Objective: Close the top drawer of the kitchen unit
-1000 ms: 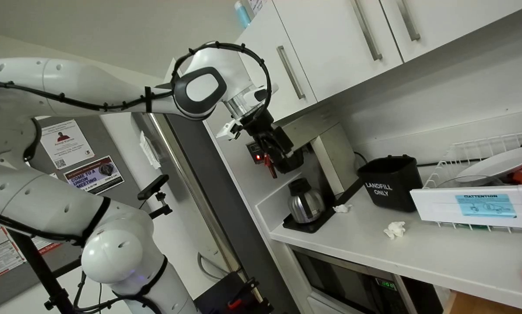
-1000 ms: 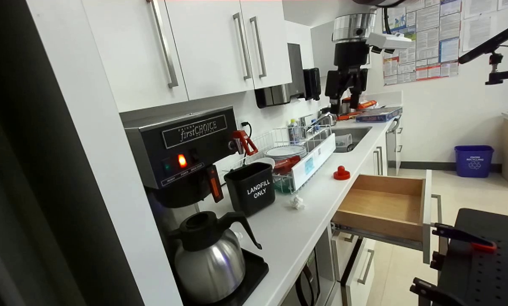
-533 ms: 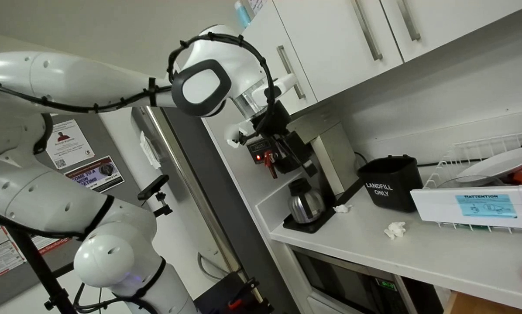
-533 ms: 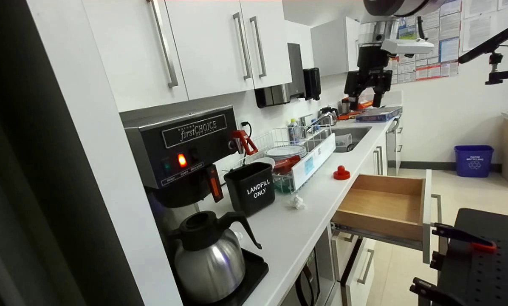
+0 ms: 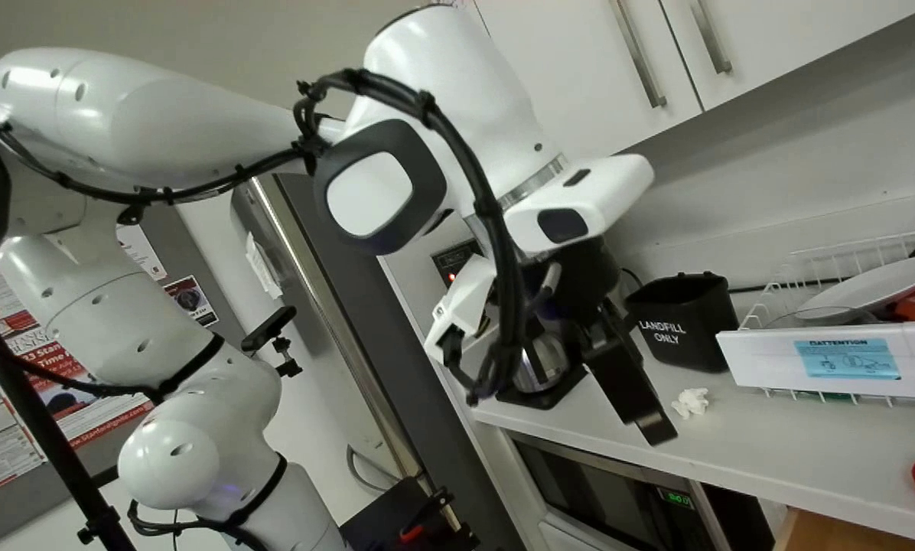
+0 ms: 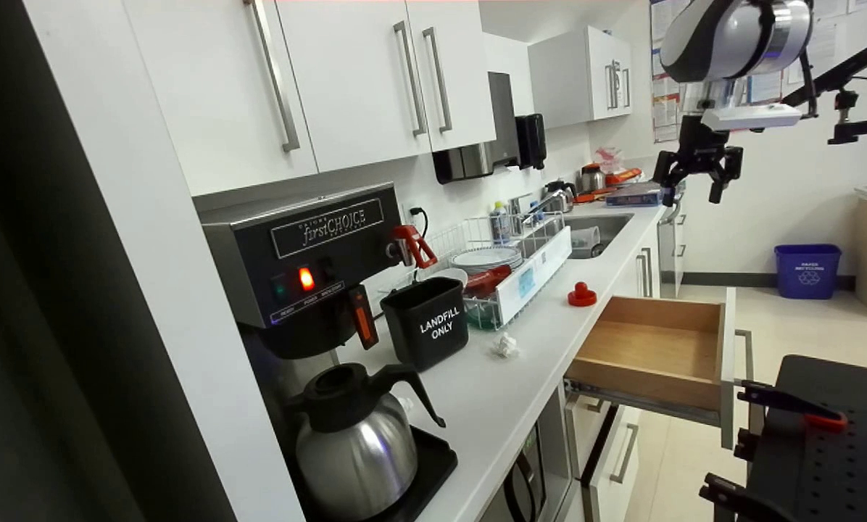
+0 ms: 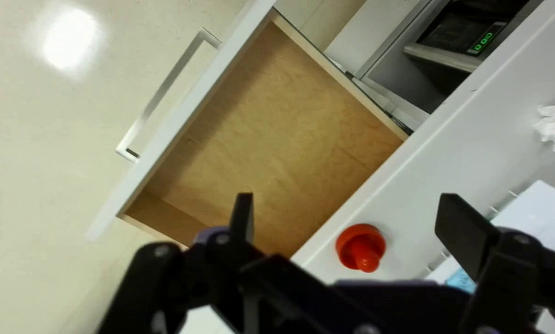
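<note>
Two fingers of the tool stand wide apart, gripping nothing. Well below the tool, the top drawer of the kitchen unit juts out open, its front panel ahead of the tool and off to the left in the wrist view. Wooden-sided, the drawer looks stiff and probably fairly light; on its metal runner it should slide under a modest push. Best contact is probably the panel's outer face near the centre; the bar handle looks slick, and pushing at one end could make the drawer bind.
</note>
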You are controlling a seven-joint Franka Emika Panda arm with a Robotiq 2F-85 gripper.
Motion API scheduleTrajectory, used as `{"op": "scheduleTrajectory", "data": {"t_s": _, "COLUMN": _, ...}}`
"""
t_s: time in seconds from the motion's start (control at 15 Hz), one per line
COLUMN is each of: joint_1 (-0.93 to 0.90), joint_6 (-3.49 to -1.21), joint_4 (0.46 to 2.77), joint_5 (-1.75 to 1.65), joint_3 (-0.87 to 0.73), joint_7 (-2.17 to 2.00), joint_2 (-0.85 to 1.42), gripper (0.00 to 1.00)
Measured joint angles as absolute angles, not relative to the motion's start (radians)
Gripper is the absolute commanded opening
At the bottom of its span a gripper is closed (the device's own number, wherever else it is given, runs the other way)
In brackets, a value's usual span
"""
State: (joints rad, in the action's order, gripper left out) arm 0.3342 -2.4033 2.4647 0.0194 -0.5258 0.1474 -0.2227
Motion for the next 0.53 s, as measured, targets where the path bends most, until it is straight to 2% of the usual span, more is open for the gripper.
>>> {"op": "scheduleTrajectory", "data": {"t_s": 0.33, "joint_1": 0.394, "joint_6": -2.445, "joint_4": 2.439, "joint_5": 0.043, "joint_3": -0.551, "joint_7": 0.154, "joint_2": 0.0, "gripper": 1.0}}
{"op": "scheduleTrajectory", "data": {"t_s": 0.53, "joint_1": 0.397, "joint_6": -2.46, "joint_4": 2.435, "joint_5": 0.043, "joint_3": -0.548, "joint_7": 0.152, "joint_2": 0.044, "gripper": 1.0}}
